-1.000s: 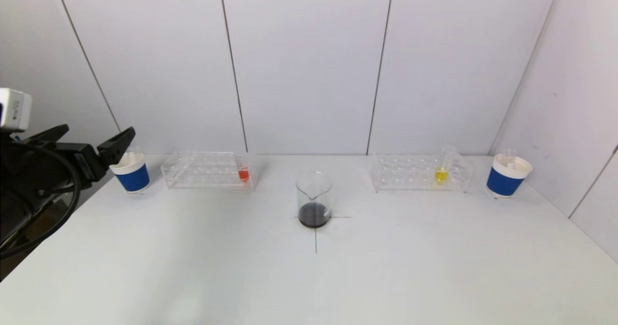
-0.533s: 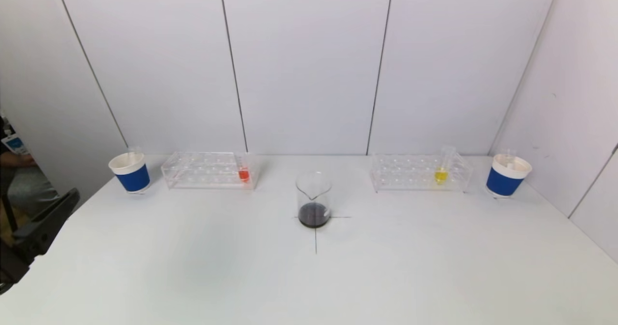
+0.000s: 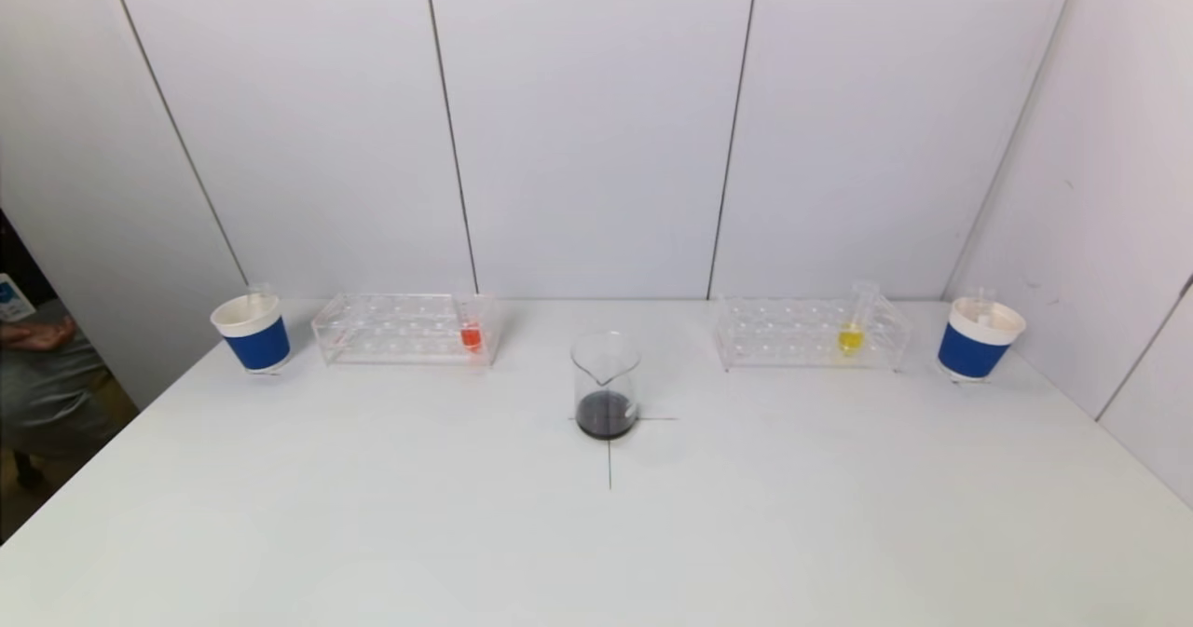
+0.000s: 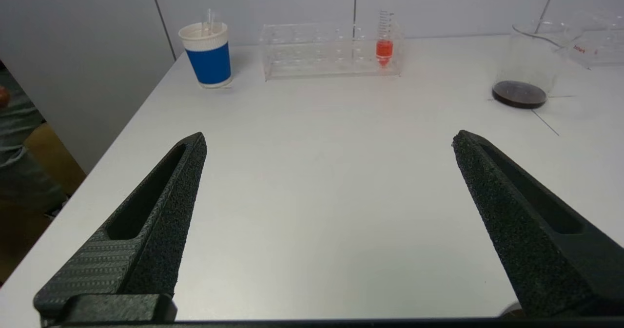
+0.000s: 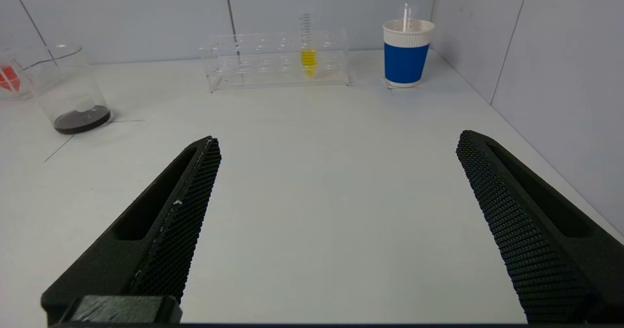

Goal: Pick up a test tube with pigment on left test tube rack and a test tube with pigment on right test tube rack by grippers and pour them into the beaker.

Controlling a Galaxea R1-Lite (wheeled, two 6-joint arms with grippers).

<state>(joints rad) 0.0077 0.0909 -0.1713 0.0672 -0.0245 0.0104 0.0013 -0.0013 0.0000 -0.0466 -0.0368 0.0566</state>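
Note:
A glass beaker (image 3: 606, 383) with dark liquid at its bottom stands at the table's middle. The clear left rack (image 3: 401, 329) holds a test tube with red pigment (image 3: 471, 333) at its right end. The clear right rack (image 3: 811, 333) holds a test tube with yellow pigment (image 3: 851, 329). Neither arm shows in the head view. My left gripper (image 4: 329, 140) is open and empty over the near left table, far from the red tube (image 4: 384, 50). My right gripper (image 5: 339, 140) is open and empty over the near right table, far from the yellow tube (image 5: 308, 57).
A blue and white paper cup (image 3: 252, 333) with an empty tube stands left of the left rack. Another such cup (image 3: 979, 340) stands right of the right rack. Walls close the back and right. The table's left edge drops off only nearer the front.
My left arm, raised near the left cup a second ago, has dropped down and back out of the head view. Nothing on the table has moved.

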